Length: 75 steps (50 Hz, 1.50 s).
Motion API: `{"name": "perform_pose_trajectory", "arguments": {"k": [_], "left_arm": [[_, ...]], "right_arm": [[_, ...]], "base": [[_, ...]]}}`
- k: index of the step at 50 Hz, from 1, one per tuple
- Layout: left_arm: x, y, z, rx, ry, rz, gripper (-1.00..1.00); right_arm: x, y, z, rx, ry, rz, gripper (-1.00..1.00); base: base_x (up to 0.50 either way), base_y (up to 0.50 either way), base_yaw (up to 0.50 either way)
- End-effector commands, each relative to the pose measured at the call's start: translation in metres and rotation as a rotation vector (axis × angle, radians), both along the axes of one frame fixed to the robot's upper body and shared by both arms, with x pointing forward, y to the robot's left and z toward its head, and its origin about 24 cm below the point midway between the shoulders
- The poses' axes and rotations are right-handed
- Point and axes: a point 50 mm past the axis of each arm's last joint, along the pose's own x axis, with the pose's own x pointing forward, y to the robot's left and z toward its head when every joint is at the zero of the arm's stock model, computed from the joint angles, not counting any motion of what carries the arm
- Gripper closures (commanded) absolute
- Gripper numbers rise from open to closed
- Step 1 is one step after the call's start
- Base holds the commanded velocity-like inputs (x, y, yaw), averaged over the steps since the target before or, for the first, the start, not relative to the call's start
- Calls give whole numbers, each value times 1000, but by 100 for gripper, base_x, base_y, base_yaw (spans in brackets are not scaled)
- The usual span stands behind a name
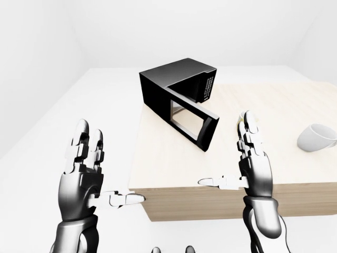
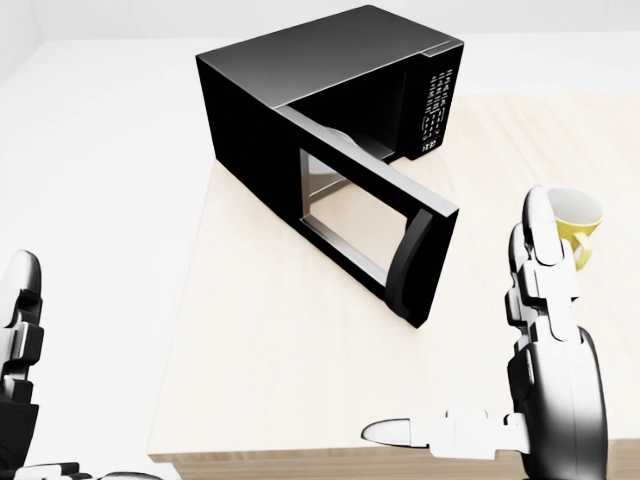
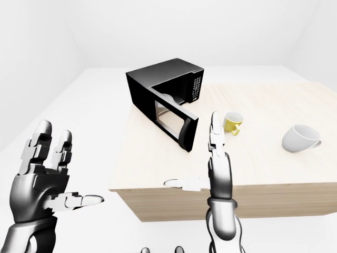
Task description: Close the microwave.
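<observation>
We find the black microwave [image 2: 330, 90] at the wooden table's [image 2: 260, 370] upper left corner in the head view, its door [image 2: 365, 225] swung wide toward us. Our right hand [image 2: 545, 400] rises lower right of that door, apart from it, fingers spread, thumb out, holding nothing. Our left hand [image 1: 84, 176] hovers off the table's left edge, equally splayed and empty. A yellow mug [image 3: 232, 122] stands beyond the right hand.
</observation>
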Motion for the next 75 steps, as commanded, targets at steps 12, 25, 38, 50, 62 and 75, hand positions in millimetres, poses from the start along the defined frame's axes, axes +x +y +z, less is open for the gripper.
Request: {"name": "perform_pose_trajectory", "arguments": {"k": [12, 25, 38, 50, 62, 75], "left_arm": [[1, -1, -2, 6, 10, -2, -100], [2, -3, -2, 29, 18, 12, -100], [-1, -6, 2, 54, 4, -5, -100], [0, -6, 0, 52, 14, -4, -100], [1, -5, -4, 47, 29, 4, -100], [5, -4, -6, 27, 35, -1, -100]], "right_arm": [[2, 1, -3, -7, 13, -4, -100], [2, 1, 0, -4, -9, -26, -100], [0, 3, 3, 2, -17, -5, -100], [0, 4, 1, -3, -11, -5, -100], [1, 4, -2, -6, 3, -5, -100], [2, 2, -3, -4, 8, -6, -100]], "base": [[0, 50, 0], [0, 21, 0], [12, 0, 0], [50, 0, 0], [50, 0, 0], [0, 0, 0]]}}
